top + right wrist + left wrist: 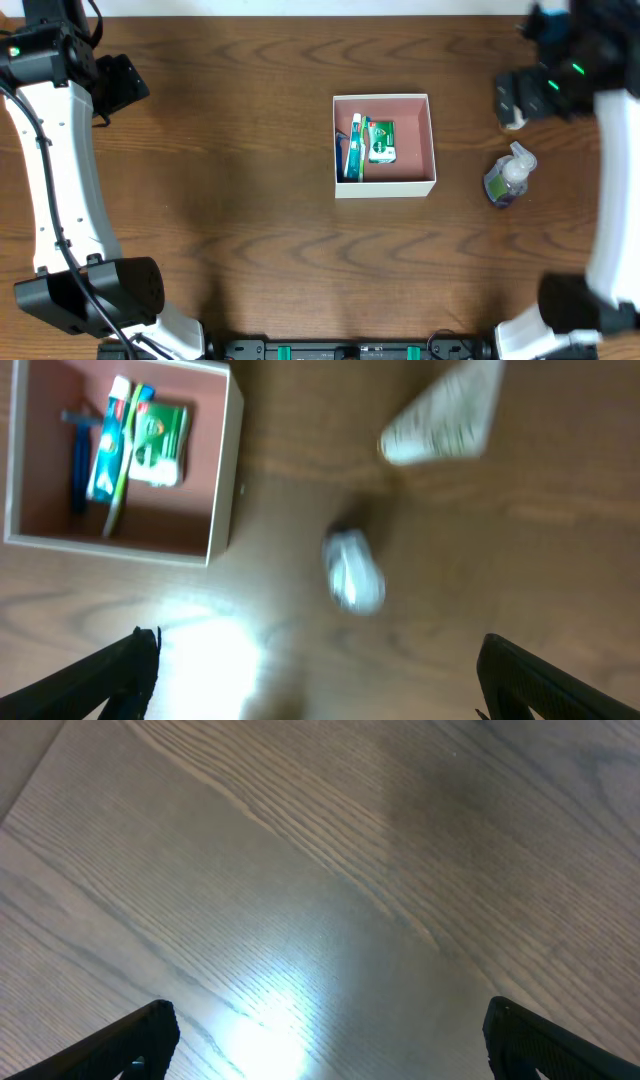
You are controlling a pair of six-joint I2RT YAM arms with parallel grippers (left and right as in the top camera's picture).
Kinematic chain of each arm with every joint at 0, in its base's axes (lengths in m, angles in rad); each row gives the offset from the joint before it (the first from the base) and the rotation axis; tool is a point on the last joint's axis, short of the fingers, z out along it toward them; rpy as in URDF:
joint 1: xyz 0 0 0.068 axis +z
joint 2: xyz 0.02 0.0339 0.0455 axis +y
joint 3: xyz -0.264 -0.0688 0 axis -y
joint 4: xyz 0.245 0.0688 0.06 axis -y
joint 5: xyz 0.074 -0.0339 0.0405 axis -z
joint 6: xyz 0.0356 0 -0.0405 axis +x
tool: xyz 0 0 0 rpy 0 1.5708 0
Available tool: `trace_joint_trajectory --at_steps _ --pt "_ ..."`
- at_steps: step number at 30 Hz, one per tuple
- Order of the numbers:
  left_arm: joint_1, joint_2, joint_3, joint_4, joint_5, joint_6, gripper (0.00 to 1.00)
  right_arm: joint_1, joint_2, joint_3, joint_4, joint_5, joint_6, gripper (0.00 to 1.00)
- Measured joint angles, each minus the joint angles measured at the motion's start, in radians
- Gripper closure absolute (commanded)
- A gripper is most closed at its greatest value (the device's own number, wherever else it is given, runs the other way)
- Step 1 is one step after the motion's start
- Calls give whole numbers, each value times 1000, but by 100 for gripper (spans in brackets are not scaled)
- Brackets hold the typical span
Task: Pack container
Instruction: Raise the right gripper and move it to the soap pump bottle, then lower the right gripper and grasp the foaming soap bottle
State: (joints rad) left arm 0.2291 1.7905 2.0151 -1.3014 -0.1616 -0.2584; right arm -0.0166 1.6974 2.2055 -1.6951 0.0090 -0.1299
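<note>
The container (385, 188), a square white-walled box with a pink inside, sits mid-table. It holds a green box (381, 141) and a blue-green toothbrush pack (353, 148). In the right wrist view the container (222, 480) is at the top left. A clear pump bottle (510, 175) stands right of the container and shows blurred in the right wrist view (353, 568). A whitish tube (445, 415) lies beyond it. My right gripper (515, 95) (318, 680) is open and empty at the far right. My left gripper (125, 85) (325, 1040) is open and empty over bare wood at the far left.
The wooden table (230, 200) stretches between the arms. The table's far edge runs along the top of the overhead view. The right wrist view is motion-blurred.
</note>
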Motion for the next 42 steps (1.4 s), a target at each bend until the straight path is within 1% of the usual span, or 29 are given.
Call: trace_joint_trajectory --at_steps 4,6,13,17,20,24,30,34,35,42 --pt "0 0 0 0 0 0 2 -33 -132 -169 1 -39 -8 1" --pt "0 0 0 -1 0 0 2 -33 -155 -245 0 -37 -10 1" --pt "0 0 0 0 0 0 2 -35 -131 -492 2 32 -37 1" --pt "0 0 0 0 0 0 2 -49 -126 -573 13 90 -49 1" --pt "0 0 0 0 0 0 2 -78 -125 -585 60 111 -72 1" --pt "0 0 0 0 0 0 2 -124 -125 -586 138 108 -138 1" --pt "0 0 0 0 0 0 2 -187 -117 -591 299 40 -257 1" --pt "0 0 0 0 0 0 2 -218 -72 -591 312 0 -305 2" --pt "0 0 0 0 0 0 2 -220 -55 -592 312 -8 -314 1" --pt "0 0 0 0 0 0 2 -220 71 -597 316 -25 -336 1"
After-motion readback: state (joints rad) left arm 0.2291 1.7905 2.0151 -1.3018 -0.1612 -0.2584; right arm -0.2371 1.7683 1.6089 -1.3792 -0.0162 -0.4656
